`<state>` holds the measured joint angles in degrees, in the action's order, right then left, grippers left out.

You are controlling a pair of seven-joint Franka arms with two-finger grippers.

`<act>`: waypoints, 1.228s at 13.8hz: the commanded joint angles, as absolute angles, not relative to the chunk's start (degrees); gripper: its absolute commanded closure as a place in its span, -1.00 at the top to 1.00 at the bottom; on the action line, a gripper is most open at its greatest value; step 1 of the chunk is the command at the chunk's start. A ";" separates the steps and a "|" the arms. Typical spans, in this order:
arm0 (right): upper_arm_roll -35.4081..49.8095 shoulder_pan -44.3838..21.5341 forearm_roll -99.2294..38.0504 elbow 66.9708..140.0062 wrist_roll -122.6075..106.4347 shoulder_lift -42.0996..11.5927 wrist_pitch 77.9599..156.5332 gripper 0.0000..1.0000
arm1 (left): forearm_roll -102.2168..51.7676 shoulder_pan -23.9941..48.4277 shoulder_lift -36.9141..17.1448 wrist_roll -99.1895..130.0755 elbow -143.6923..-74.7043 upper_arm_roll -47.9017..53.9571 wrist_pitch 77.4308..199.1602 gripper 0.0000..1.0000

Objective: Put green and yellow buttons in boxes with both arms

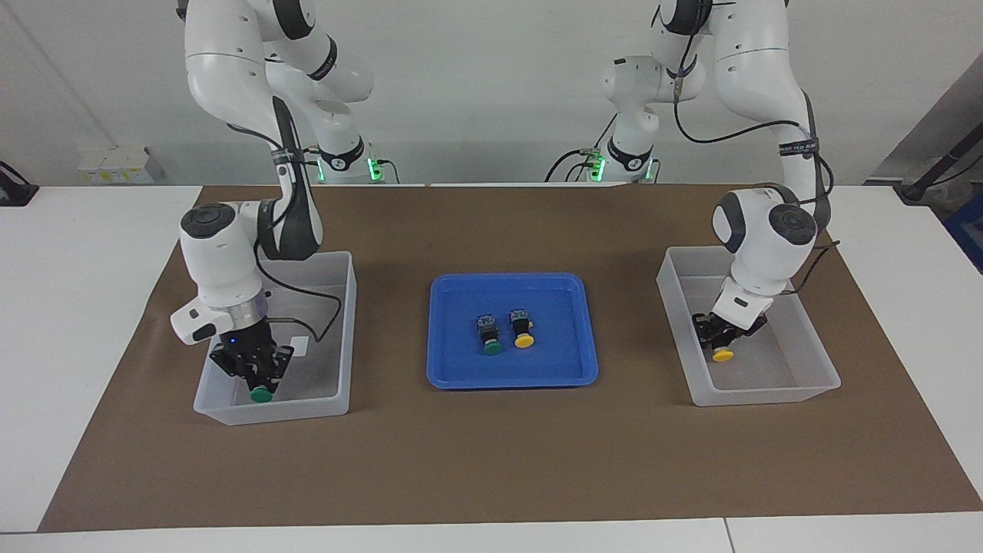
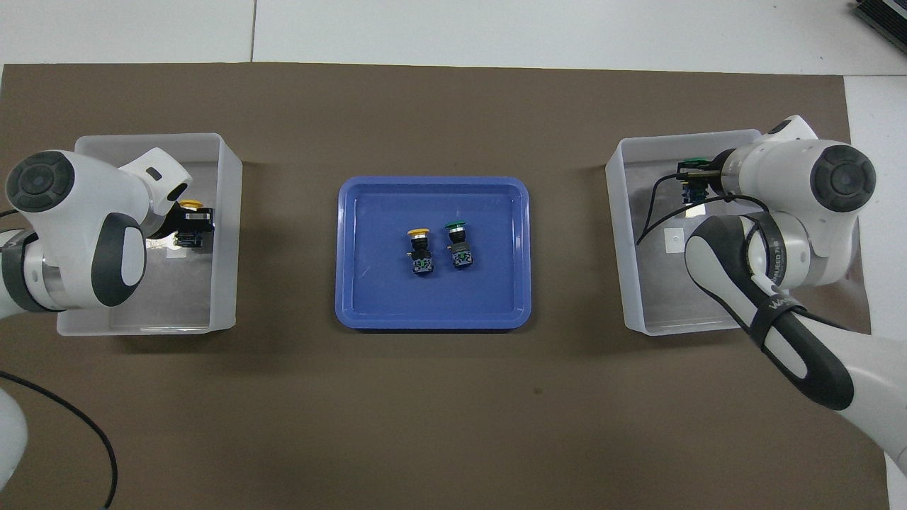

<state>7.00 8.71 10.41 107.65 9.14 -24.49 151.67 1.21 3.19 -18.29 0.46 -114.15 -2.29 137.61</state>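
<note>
I have 2 buttons in hand: the green-capped button (image 1: 262,395) is held level, clamped by its dark body in the right gripper (image 1: 253,376) low inside the box (image 1: 338,322) at the right arm's end, and the yellow-capped button (image 1: 722,355) is likewise clenched in the left gripper (image 1: 714,338) inside the other box (image 1: 814,338). The other 2 buttons, one green (image 1: 488,336) and one yellow (image 1: 521,328), lie side by side in the blue tray (image 1: 453,369) between the boxes. They look light, rigid and small, with smooth round caps, so I judge the blocky body the safer place to grip.
</note>
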 commanded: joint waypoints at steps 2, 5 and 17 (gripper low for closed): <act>7.91 9.58 9.84 104.42 8.17 -26.54 152.49 0.65 | 1.41 3.52 -17.58 -0.35 -114.53 -2.55 138.34 0.29; 7.91 8.70 9.76 104.50 8.35 -25.15 151.44 0.88 | 1.67 3.52 -17.75 -0.35 -111.81 -2.55 135.63 0.36; 8.79 -11.67 9.58 105.29 20.30 -15.90 145.88 1.00 | 1.14 9.92 -18.19 2.88 -91.06 -2.02 112.24 0.31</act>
